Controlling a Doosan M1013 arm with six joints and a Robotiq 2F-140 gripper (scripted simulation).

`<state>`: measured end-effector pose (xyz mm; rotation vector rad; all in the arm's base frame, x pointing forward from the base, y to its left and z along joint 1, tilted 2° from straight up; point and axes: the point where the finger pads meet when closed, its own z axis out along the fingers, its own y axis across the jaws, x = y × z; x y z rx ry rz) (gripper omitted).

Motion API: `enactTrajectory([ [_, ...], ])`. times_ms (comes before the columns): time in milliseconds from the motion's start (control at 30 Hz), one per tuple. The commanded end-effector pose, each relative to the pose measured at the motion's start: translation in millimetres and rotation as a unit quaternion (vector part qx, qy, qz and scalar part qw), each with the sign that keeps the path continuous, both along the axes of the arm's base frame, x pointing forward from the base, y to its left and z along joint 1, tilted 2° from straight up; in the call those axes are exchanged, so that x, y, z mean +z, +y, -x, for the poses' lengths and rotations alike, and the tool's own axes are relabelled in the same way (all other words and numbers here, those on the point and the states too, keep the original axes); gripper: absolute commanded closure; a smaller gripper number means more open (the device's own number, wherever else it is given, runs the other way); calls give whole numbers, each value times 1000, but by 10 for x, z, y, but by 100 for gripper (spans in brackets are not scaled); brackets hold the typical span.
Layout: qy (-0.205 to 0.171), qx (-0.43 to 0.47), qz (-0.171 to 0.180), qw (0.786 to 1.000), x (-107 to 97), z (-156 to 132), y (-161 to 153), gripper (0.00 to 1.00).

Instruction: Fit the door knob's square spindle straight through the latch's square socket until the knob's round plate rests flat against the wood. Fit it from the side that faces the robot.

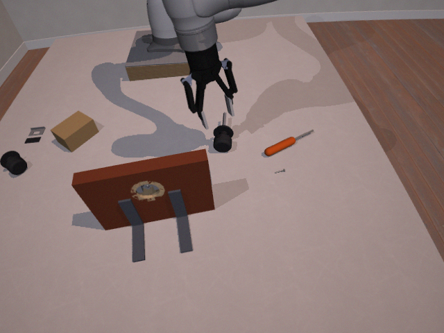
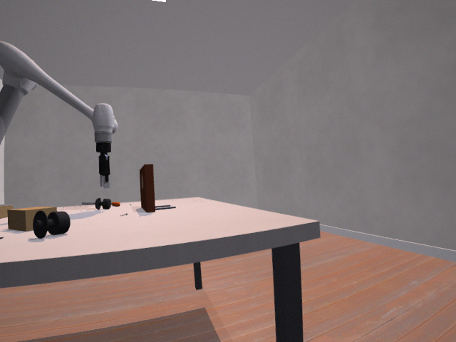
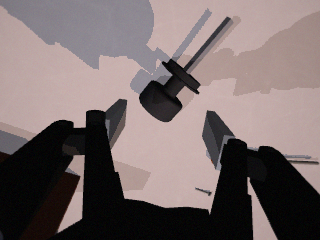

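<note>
A black door knob with a round plate and a thin square spindle lies on its side on the table, behind the door panel. My gripper hangs a little above it, open and empty, with a finger to each side of the knob. The brown wooden door panel stands upright on two grey brackets. Its latch socket sits in a round hole in the wood.
A second black knob lies at the table's left. A cardboard box, two small plates, an orange screwdriver and a small screw lie around. The arm's base stands at the back.
</note>
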<state>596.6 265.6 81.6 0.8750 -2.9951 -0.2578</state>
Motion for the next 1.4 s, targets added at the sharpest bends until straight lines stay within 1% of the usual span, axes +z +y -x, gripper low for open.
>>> enactTrajectory([
  [0, 5, -47, -3, 999, -56, 7, -9, 43],
  [133, 16, -129, -8, 991, -75, 7, -13, 43],
  [200, 17, -138, -8, 990, -139, 7, -27, 43],
  [333, 17, -138, -8, 990, -146, 7, -29, 43],
  [400, 19, -153, -9, 988, -150, 7, -29, 43],
  [467, 23, -189, -11, 982, -159, 8, -31, 43],
  [567, 31, -254, -14, 967, -175, 8, -34, 43],
  [633, 34, -277, -16, 960, -198, 8, -40, 43],
  [667, 34, -277, -16, 960, -242, 8, -49, 43],
  [933, 34, -277, -16, 960, -280, 9, -44, 43],
  [1233, 34, -277, -16, 960, -460, 13, -6, 43],
  [1367, 34, -277, -16, 960, -477, 13, -2, 43],
])
